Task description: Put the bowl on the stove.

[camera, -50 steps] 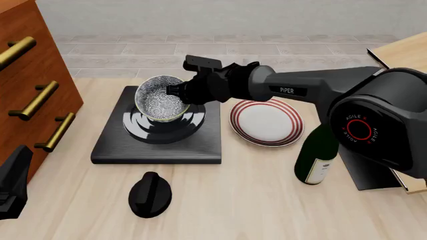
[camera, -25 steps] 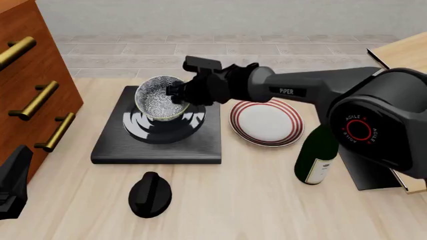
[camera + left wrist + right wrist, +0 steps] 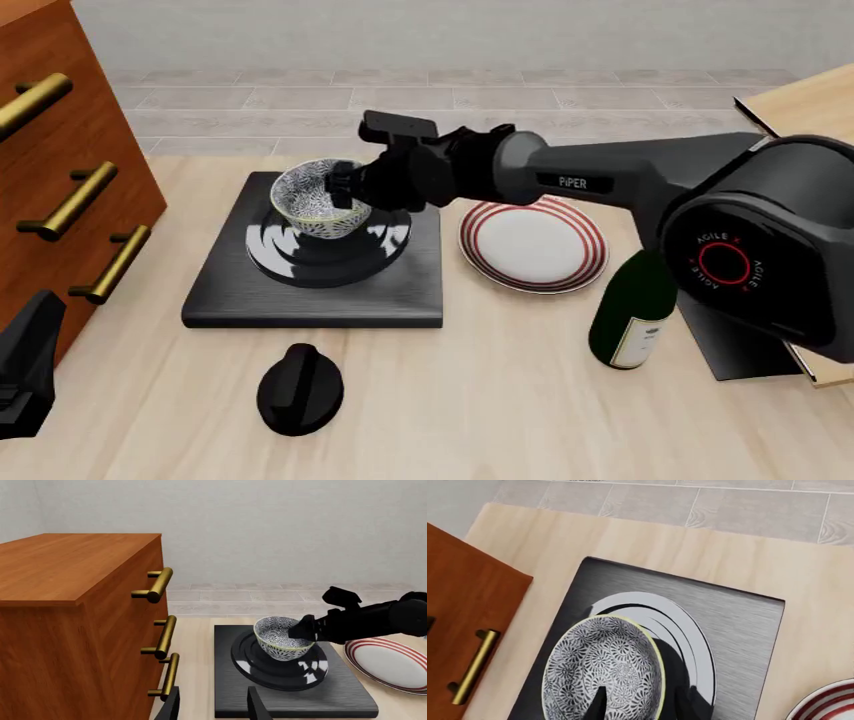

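Grey-and-white floral patterning covered the bowl (image 3: pixel 311 208), which sat over the concentric rings at the middle of the stove (image 3: pixel 227 285), a black square slab lying on the pale wooden table (image 3: pixel 507 400). From the front view the right gripper (image 3: pixel 344 186) reached in from the right and met the bowl at its near-right rim; in the right wrist view one finger (image 3: pixel 597 705) lay inside the bowl (image 3: pixel 606 676) and the other outside the wall, so the jaws were open around the rim. The left wrist view showed the bowl (image 3: pixel 283 637) upright with its base at the rings of the stove (image 3: pixel 333 692). The left gripper (image 3: pixel 212 707) stood well back from the stove beside the wooden drawer cabinet (image 3: pixel 73 620), its two fingers apart with nothing between them. To the right of the stove lay a white plate with red rings (image 3: pixel 534 245), and near it a dark green bottle (image 3: pixel 634 315) stood upright. A small black oval knob (image 3: pixel 300 390) lay on the table just in front of the stove.
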### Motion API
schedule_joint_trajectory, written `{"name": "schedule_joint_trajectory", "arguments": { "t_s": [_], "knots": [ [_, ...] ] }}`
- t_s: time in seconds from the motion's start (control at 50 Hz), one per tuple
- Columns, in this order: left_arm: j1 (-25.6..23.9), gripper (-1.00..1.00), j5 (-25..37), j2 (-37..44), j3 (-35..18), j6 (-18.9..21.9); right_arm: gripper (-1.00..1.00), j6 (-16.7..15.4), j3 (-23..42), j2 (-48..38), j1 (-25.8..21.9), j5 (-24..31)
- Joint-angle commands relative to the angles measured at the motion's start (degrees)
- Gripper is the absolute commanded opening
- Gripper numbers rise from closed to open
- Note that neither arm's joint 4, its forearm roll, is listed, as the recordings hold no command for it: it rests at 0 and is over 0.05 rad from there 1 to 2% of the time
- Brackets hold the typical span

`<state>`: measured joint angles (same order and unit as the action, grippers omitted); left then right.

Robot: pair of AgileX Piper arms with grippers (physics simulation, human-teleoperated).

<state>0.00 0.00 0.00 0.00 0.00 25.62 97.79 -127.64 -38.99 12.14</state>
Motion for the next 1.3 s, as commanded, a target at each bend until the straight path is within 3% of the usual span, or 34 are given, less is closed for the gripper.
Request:
{"name": "schedule_joint_trajectory", "arguments": {
  "t_s": [0.02, 0.68, 1.3],
  "knots": [
    [0.0, 1.0, 0.0, 0.0, 0.0, 0.0, 1.0, -0.6, 0.5, 1.2, 0.2, 1.0],
    [0.0, 1.0, 0.0, 0.0, 0.0, 0.0, 1.0, -4.3, -0.4, 8.2, 1.8, 3.7],
    [0.0, 1.0, 0.0, 0.0, 0.0, 0.0, 1.0, -6.0, -10.9, 21.7, -0.9, 1.0]
  ]
}}
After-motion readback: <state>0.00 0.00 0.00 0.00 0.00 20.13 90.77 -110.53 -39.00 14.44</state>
